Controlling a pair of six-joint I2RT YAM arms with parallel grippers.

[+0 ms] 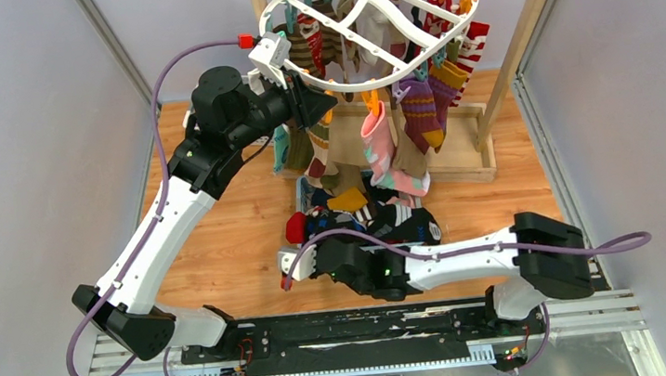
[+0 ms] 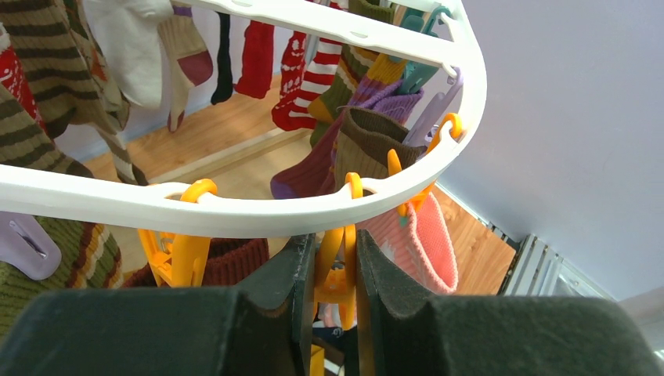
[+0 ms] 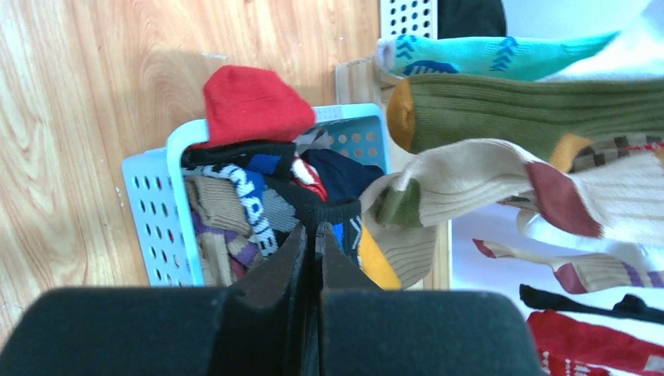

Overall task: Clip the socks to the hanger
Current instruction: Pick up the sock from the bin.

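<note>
Right pincer (image 3: 313, 235) clenched on the cuff of a limp, light black knitted sock (image 3: 338, 210), judged the surest hold; left pincer (image 2: 337, 249) grasps a springy orange plastic clothespin (image 2: 329, 270).

The top external view sits high behind the arm bases, which line its bottom edge, and looks forward and down over the wooden worktop (image 1: 233, 245) to the hanger (image 1: 357, 8) at its top, far enough back to take in both arms. The left wrist view looks along the left end effector (image 2: 335, 239), nearly level and very near the hanger's rim, with an orange clothespin (image 2: 333, 270) between its fingers. The right wrist view looks obliquely down past the right end effector (image 3: 313, 235) onto the blue basket (image 3: 149, 204), close above it. The overhead and left views share the pink sock (image 2: 427, 243); the overhead and right views share the red sock (image 3: 250, 106)
</note>
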